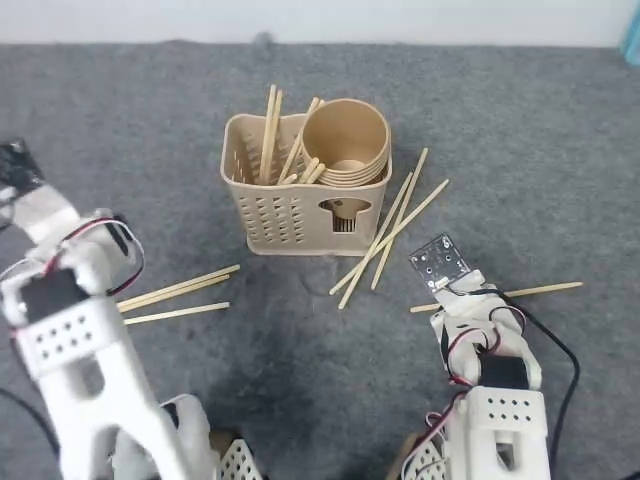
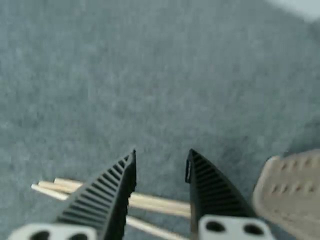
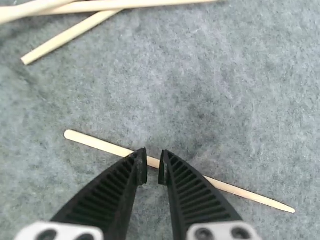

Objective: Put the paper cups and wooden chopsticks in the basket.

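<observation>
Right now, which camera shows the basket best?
The high view: the whole basket stands there, cups and chopsticks inside. The left wrist view catches a perforated corner; the right wrist view faces a loose chopstick.

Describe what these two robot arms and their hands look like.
The left arm and right arm are white plastic with perforated panels, black motor blocks, and red and black wires at the joints. The right one carries a small dark circuit board and a thick black cable. The left hand and right hand each have two black ribbed fingers tapering to points.
</observation>
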Controlling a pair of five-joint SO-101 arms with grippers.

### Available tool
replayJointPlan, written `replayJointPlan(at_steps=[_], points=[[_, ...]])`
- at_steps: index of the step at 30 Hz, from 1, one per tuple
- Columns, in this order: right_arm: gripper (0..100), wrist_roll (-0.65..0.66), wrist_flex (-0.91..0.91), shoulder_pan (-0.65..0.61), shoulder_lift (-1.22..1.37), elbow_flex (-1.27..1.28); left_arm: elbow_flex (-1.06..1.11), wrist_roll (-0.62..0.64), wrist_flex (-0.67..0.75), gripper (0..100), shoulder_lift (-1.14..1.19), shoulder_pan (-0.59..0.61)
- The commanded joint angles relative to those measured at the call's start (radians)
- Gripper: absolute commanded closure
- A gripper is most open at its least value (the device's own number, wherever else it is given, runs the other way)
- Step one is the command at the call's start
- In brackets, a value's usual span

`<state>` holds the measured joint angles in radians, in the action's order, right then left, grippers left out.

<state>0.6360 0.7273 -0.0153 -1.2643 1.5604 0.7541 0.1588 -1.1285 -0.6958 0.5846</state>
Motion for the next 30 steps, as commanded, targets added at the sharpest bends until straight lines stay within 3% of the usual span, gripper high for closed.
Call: replayJointPlan(at_steps=[1,12,30], points=[[94.5,-0.008,-0.013,0.008,-0.021,-0.006,0.015,-0.080,-0.009,85,0.157,0.023],[94.5,-0.008,-0.013,0.008,-0.021,-0.006,0.013,-0.442,0.005,85,0.548,0.021],[94.5,-0.011,-0.013,0.008,-0.021,-0.006,-0.041,-0.454,0.210,85,0.730,0.017]])
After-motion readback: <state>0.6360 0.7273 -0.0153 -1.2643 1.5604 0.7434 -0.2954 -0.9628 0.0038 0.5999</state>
